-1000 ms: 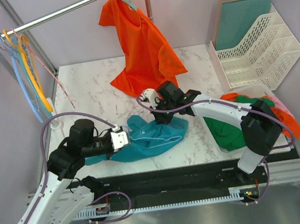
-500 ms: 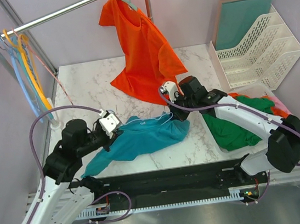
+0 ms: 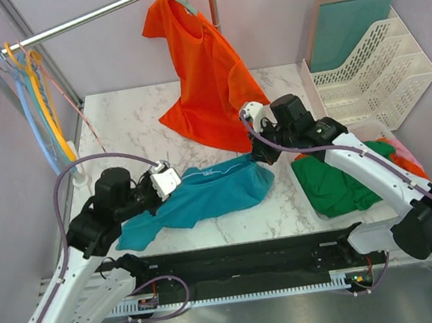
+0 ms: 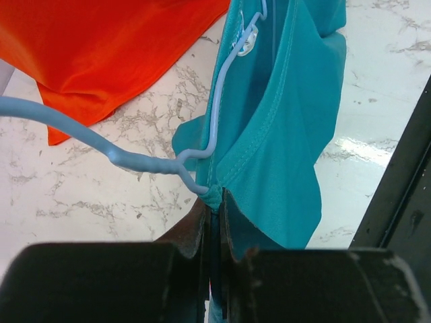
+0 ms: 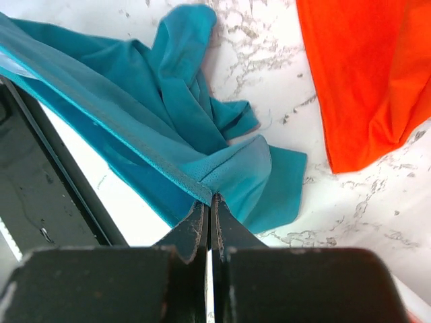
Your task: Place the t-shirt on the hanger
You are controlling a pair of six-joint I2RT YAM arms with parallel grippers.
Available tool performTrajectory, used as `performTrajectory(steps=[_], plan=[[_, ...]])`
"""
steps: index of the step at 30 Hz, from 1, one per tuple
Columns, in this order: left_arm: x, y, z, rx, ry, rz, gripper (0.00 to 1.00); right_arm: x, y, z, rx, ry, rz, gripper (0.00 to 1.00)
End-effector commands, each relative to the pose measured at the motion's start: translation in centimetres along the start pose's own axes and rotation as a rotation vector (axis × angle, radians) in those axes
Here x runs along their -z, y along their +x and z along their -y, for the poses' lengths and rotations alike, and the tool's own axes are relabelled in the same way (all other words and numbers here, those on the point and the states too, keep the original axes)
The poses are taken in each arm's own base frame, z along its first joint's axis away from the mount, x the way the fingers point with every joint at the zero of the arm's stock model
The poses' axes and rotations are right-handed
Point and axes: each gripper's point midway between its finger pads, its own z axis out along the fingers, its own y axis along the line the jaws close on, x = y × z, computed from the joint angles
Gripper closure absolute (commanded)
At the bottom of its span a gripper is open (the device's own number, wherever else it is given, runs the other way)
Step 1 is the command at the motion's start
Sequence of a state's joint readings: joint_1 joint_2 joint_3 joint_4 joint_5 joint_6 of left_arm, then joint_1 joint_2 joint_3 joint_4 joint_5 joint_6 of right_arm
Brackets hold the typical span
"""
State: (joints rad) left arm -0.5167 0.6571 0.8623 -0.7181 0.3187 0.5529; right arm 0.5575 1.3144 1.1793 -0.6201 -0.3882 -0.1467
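Teal-blue t-shirt (image 3: 205,196) lies across the near half of the marble table (image 3: 128,125), and its shape is what has changed. A second ago it sat as a crumpled heap between my two grippers, which were close together. Since then my arms have drawn apart, and the cloth is now pulled into a long band from left to right. The far end stops just short of the hanging orange t-shirt (image 3: 205,75).

I judge this to be the spreading step. A taut upper edge gives the pale-blue hanger (image 4: 138,161) room to settle along the shoulders. The hanger is already with the shirt. In the left wrist view its thin wire runs up along the teal cloth, and its thicker neck bends away to the left over the marble.

My left gripper (image 3: 163,181) holds the left end of the band, and my right gripper (image 3: 259,152) holds the right end.

The left fingers (image 4: 194,225) are pressed together on a small fold of teal hem, with hardly a slit between them. The hanger's wire ends right at those tips, but I cannot tell whether it is pinched too. The right fingers (image 5: 193,232) are clamped just as narrowly on a stitched edge, and the cloth fans away from them over the table.
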Motion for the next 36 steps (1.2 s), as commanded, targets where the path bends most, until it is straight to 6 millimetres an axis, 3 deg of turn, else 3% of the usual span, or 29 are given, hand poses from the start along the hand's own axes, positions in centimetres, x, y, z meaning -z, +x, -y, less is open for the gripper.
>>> performTrajectory(steps=[1, 4, 8, 16, 21, 26, 31, 36], plan=[[-0.6, -1.9, -1.8, -0.073, -0.007, -0.001, 0.98, 1.9, -3.1, -0.9, 0.031, -0.027, 0.047, 1.0], [-1.3, -4.3, -3.0, -0.058, -0.016, 0.04, 0.98, 1.8, -3.6, -3.3, 0.07, -0.093, 0.042, 1.0], [-2.4, -6.0, -2.7, -0.071, 0.031, 0.065, 0.98, 1.3, -4.0, -6.2, 0.138, -0.153, 0.047, 1.0], [-1.6, -8.8, -0.6, -0.178, 0.145, 0.193, 0.98, 1.5, -8.3, -6.0, 0.153, -0.117, 0.13, 1.0], [-1.6, -7.6, -0.6, -0.191, 0.141, 0.144, 0.98, 4.7, -12.4, -4.7, 0.202, -0.028, 0.236, 1.0], [-2.2, -8.2, -1.7, -0.143, 0.1, 0.145, 0.98, 4.1, -11.8, -5.9, 0.171, -0.078, 0.212, 1.0], [-2.2, -10.5, -2.6, -0.135, 0.073, 0.209, 0.98, 2.8, -10.8, -7.8, 0.164, -0.132, 0.18, 1.0], [-2.1, -11.6, -2.4, -0.134, 0.088, 0.246, 0.98, 2.4, -10.5, -9.2, 0.194, -0.184, 0.175, 0.94]])
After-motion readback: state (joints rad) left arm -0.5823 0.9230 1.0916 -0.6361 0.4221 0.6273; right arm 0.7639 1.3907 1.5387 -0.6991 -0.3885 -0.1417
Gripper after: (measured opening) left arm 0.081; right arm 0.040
